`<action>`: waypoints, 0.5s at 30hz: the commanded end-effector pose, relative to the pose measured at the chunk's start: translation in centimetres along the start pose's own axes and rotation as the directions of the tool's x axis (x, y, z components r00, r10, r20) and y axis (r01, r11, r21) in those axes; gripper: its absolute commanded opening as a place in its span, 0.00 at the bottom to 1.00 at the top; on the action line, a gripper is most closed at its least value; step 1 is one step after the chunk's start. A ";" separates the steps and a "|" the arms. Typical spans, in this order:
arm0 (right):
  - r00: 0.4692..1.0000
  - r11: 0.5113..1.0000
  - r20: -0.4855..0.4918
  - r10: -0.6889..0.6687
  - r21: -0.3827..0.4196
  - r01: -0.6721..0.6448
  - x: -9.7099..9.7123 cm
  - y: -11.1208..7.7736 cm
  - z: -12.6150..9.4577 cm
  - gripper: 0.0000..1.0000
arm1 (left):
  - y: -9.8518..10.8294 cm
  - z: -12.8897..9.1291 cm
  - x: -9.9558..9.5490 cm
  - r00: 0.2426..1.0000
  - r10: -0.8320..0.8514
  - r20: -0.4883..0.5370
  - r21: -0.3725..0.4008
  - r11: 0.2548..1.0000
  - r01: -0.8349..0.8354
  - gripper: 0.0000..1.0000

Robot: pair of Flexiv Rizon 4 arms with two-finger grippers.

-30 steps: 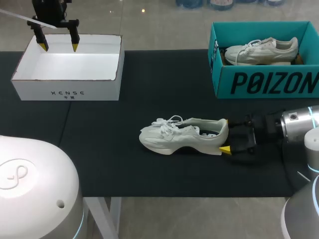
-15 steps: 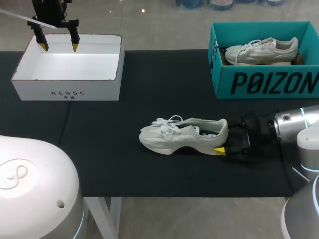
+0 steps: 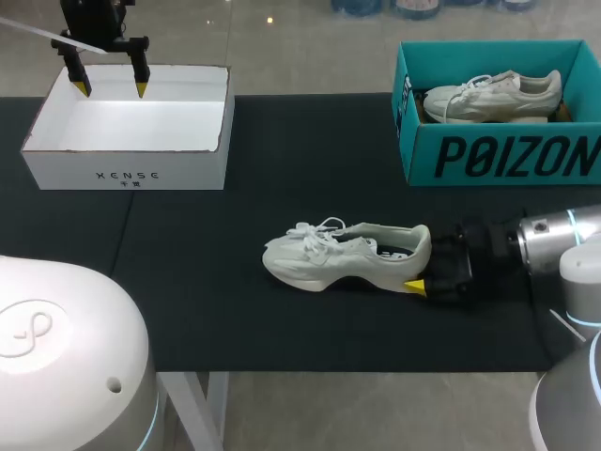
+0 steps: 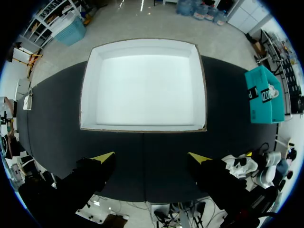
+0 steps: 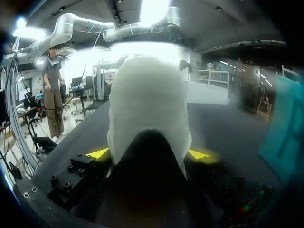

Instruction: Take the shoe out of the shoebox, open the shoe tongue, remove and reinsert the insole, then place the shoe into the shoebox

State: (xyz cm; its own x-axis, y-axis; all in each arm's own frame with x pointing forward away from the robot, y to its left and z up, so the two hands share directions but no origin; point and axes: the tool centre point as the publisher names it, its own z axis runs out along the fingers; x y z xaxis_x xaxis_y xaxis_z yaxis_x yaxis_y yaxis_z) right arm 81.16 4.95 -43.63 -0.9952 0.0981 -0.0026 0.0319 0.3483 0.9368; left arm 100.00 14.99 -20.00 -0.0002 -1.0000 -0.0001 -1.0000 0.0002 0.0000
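On the black tabletop (image 3: 188, 282), near its middle, a white lace-up sneaker (image 3: 343, 256), heel apparently pinched from both sides by right claw (image 5: 148, 154); left claw (image 3: 111, 88) spread wide, empty, over open white cardboard box (image 3: 122, 174).

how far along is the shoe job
Done: the shoe lies out on the table, and the white box is empty. In hand: the right gripper is at the heel. Left: the tongue and insole steps, then boxing the shoe.
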 end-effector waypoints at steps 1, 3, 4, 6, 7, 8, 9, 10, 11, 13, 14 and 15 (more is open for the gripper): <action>1.000 1.000 -0.001 0.001 -0.003 -0.001 0.1 -0.5 0.2 1.00 | 0.0 0.0 0.0 1.000 0.000 0.000 0.000 1.000 0.000 1.00; 1.000 1.000 -0.001 0.000 -0.007 0.000 0.2 -0.5 0.3 1.00 | 0.0 0.0 0.0 1.000 0.000 0.000 0.000 1.000 0.000 1.00; 1.000 1.000 -0.001 -0.001 -0.008 0.001 0.2 -0.5 0.3 0.82 | 0.0 0.0 0.0 1.000 0.000 0.000 0.000 1.000 0.000 1.00; 1.000 1.000 0.001 -0.001 -0.014 0.001 0.2 -0.5 0.5 0.00 | 0.0 0.0 0.0 1.000 0.000 0.000 0.000 1.000 0.000 1.00; 1.000 1.000 0.001 -0.002 -0.014 0.002 0.2 -0.5 0.6 0.00 | 0.0 0.0 0.0 1.000 0.000 0.000 0.000 1.000 0.000 1.00; 1.000 1.000 0.004 0.006 -0.009 -0.006 0.3 -0.5 0.7 0.00 | 0.0 0.0 0.0 1.000 0.000 0.000 0.000 1.000 0.000 1.00; 1.000 1.000 0.004 0.009 -0.016 -0.009 0.4 -0.5 0.7 0.00 | 0.0 0.0 0.0 1.000 0.000 0.000 0.000 1.000 0.000 1.00; 1.000 1.000 0.005 0.016 -0.017 -0.016 0.4 -0.5 0.8 0.00 | 0.0 0.0 0.0 1.000 0.000 0.000 0.000 1.000 0.000 1.00; 1.000 1.000 0.005 0.016 -0.017 -0.016 0.4 -0.5 0.8 0.00 | 0.0 0.0 0.0 1.000 0.000 0.000 0.000 1.000 0.000 1.00; 1.000 1.000 0.005 0.016 -0.017 -0.016 0.4 -0.5 0.8 0.00 | 0.0 0.0 0.0 1.000 0.000 0.000 0.000 1.000 0.000 1.00; 1.000 1.000 0.005 0.016 -0.017 -0.016 0.4 -0.5 0.8 0.00 | 0.0 0.0 0.0 1.000 0.000 0.000 0.000 1.000 0.000 1.00; 1.000 1.000 0.005 0.016 -0.017 -0.016 0.4 -0.5 0.8 0.00 | 0.0 0.0 0.0 1.000 0.000 0.000 0.000 1.000 0.000 1.00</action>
State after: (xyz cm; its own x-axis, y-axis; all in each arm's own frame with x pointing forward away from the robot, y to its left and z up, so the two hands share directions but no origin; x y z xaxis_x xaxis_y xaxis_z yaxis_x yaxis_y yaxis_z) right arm 80.93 5.17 -43.71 -0.9941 0.1075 0.0105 0.0456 0.3300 0.9429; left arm 100.00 14.99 -20.00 -0.0002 -1.0000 -0.0001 -1.0000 0.0002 0.0000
